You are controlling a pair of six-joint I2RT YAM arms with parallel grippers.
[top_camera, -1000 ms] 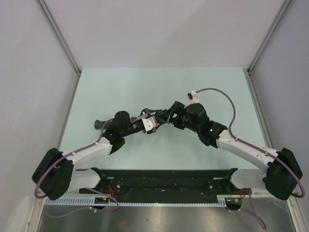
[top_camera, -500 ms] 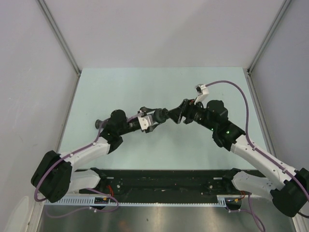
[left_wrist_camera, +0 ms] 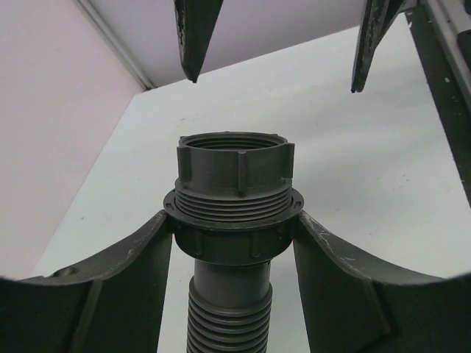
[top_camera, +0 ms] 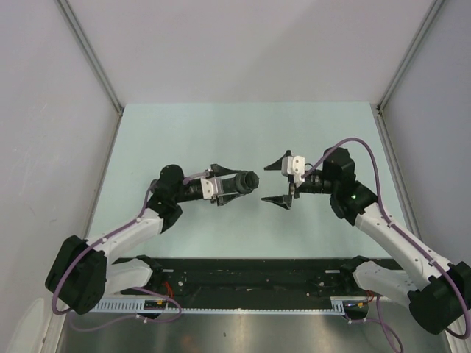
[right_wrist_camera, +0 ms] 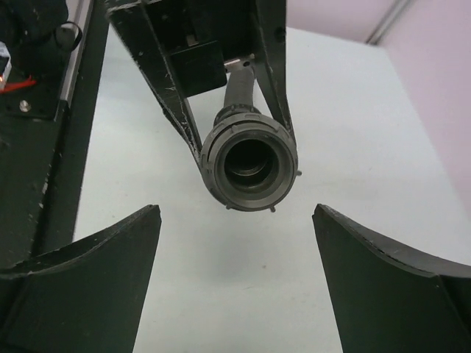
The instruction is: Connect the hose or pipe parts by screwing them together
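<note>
Left hand: clamped on the wider collar of a short black ribbed plastic tube.
Knurled black ring nut: on the tube's threaded end, just beyond the left fingertips (some threads bare beneath it).
Right hand: fingers spread wide, holding nothing, facing the nut's mouth across a gap.
Pale green bench: beneath both hands.

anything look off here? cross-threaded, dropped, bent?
Nothing stands out. The nut sits square on the pipe, with a few threads bare beneath it. The left end effector grips the pipe at its collar; the right end effector is open and apart.
</note>
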